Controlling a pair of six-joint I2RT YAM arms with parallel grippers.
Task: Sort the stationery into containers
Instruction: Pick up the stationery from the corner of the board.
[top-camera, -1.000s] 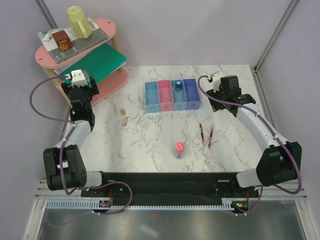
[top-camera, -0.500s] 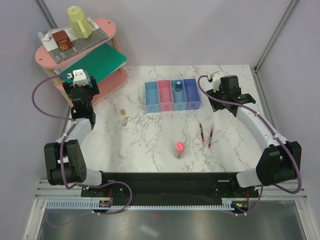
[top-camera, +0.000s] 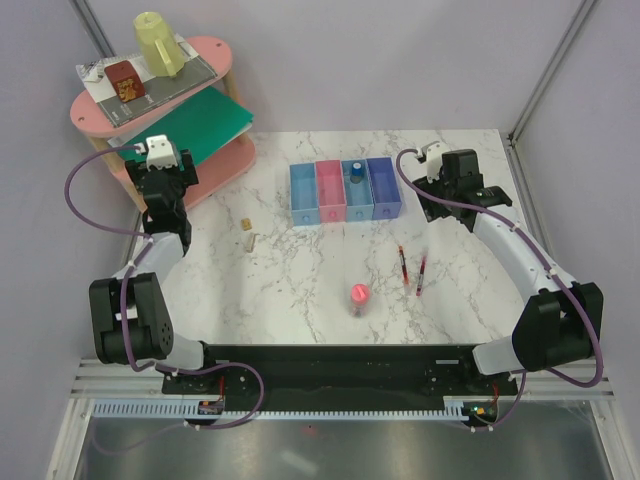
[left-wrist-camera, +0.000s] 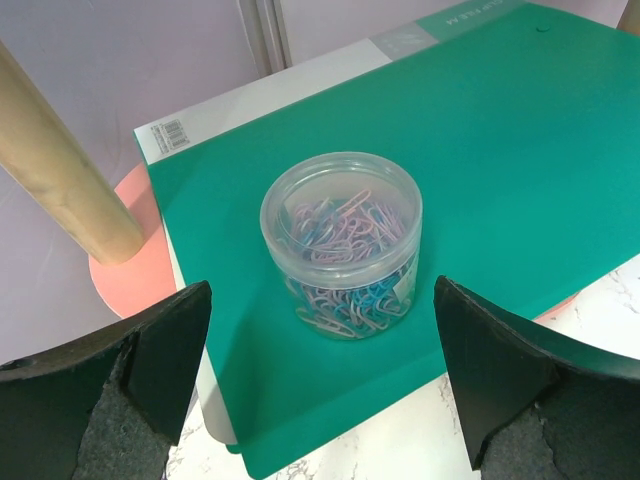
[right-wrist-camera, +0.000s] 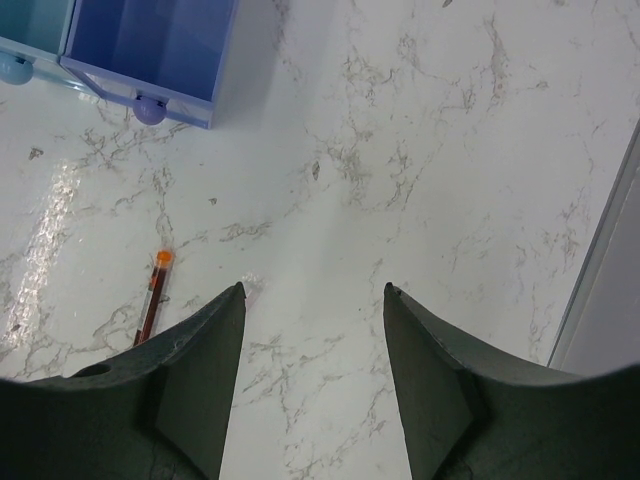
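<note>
Inside the bin row stands only the blue-capped bottle; red pens, pink-capped tube, tan blocks lie outside; left claw, right claw gape empty.

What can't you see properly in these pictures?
- Top view: the jar of paper clips is hidden under the left arm.
- Right wrist view: the right claw covers the lower end of the red pen.
- Top view: the two tan blocks are too small to identify.

No readable words anywhere. Along the far edge of the green folder, white lettering, too blurred to make out. At its left corner, a barcode sticker, digits too small to read. On the brown box, a gold mark, illegible.
</note>
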